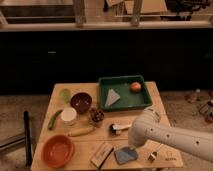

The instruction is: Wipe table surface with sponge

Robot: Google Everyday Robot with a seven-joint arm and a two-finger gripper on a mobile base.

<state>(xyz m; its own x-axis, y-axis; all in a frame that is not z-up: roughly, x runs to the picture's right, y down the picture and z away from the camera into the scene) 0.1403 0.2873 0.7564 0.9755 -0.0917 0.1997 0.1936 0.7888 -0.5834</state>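
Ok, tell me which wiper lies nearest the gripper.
The blue-grey sponge at the table surface's front edge, right beside the gripper; the grey folded cloth lies farther back in the green tray.

We see the table surface [161, 110] as a light tan square top of wide planks, lying level in the middle of the scene. The sponge [125, 155] is a small blue-grey pad with rounded corners, flat on the wood near the table's near edge, a little right of centre and turned slightly askew. The gripper [133, 146] hangs just over the sponge's far right corner, and we cannot tell whether they touch.
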